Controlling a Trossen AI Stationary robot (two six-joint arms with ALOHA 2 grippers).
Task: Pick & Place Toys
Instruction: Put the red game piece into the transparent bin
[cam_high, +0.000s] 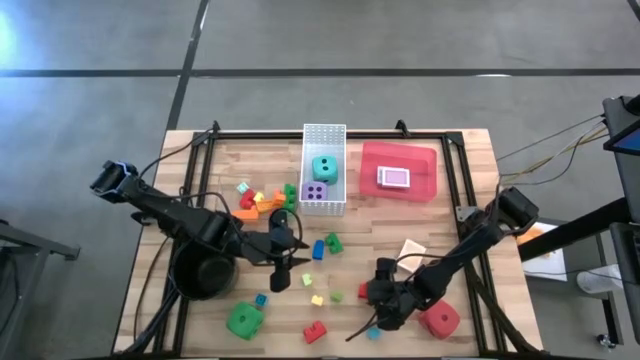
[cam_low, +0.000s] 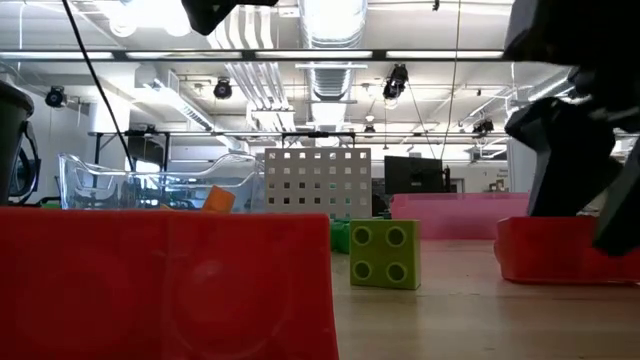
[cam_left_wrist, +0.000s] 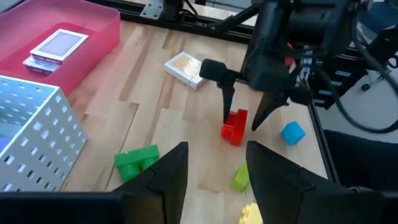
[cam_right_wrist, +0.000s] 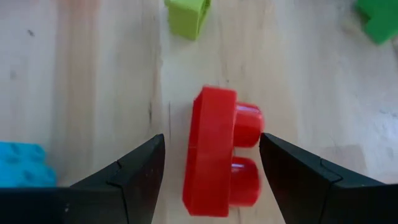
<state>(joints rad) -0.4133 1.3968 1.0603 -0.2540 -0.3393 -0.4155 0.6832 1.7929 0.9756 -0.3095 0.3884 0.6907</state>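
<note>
My right gripper (cam_right_wrist: 212, 137) stands open near the table's front right, pointing steeply down. Its fingers are on either side of a small red brick (cam_right_wrist: 217, 155) that lies on the table with its studs sideways; I see no touch. The left wrist view shows the same brick (cam_left_wrist: 235, 126) between those fingers. My left gripper (cam_left_wrist: 214, 180) hovers open and empty over the table's middle (cam_high: 283, 262). Loose bricks lie around: green (cam_left_wrist: 137, 163), lime (cam_left_wrist: 241, 177), blue (cam_left_wrist: 292, 132). A teal die (cam_high: 324, 167) and a purple die (cam_high: 315, 192) sit in the white basket (cam_high: 323, 130).
A red tray (cam_high: 425, 160) with a card pack (cam_high: 394, 178) stands right of the basket. A black pot (cam_high: 205, 275) sits under the left arm. A green die (cam_high: 244, 320), a red die (cam_high: 440, 320), another red brick (cam_high: 315, 332) and a card pack (cam_left_wrist: 185, 68) lie on the table.
</note>
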